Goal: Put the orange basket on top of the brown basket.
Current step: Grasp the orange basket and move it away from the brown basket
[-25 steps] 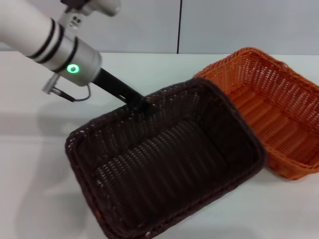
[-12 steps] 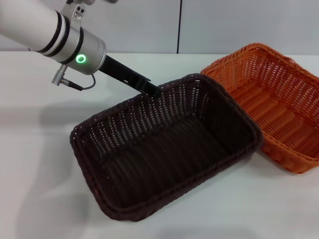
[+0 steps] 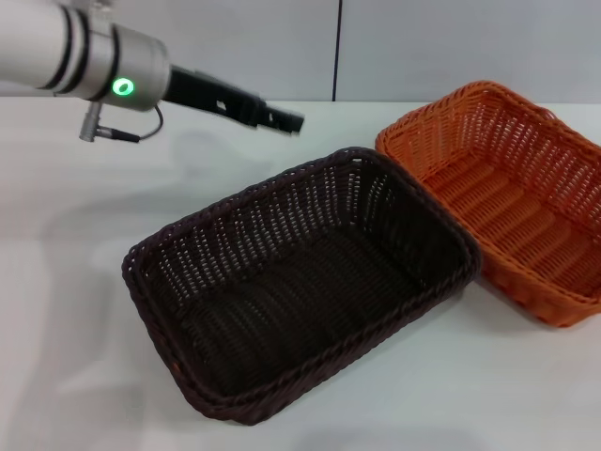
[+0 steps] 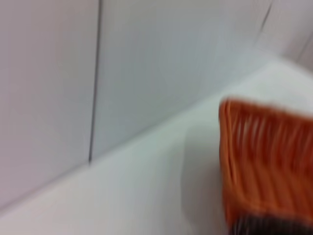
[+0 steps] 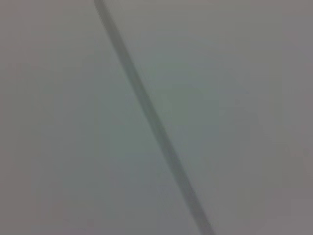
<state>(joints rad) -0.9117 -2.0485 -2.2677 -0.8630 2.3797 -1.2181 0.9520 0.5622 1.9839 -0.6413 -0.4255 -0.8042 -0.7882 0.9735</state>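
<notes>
The brown basket (image 3: 300,282) lies empty on the white table (image 3: 75,282), in the middle of the head view. The orange basket (image 3: 507,188) lies empty right beside it on the right, their near rims touching or almost so. My left gripper (image 3: 286,120) hangs in the air behind the brown basket's far rim, clear of it and holding nothing. In the left wrist view the orange basket (image 4: 264,156) shows blurred, with a dark strip of the brown basket (image 4: 269,227) below it. The right gripper is out of view.
A pale wall with a vertical seam (image 3: 338,47) stands behind the table; the right wrist view shows only this kind of seam (image 5: 146,112). Bare table lies left of and in front of the brown basket.
My left gripper has let go of the brown basket's far rim and risen back and to the left. The brown basket has dropped from a tilt to lie flat on the table.
</notes>
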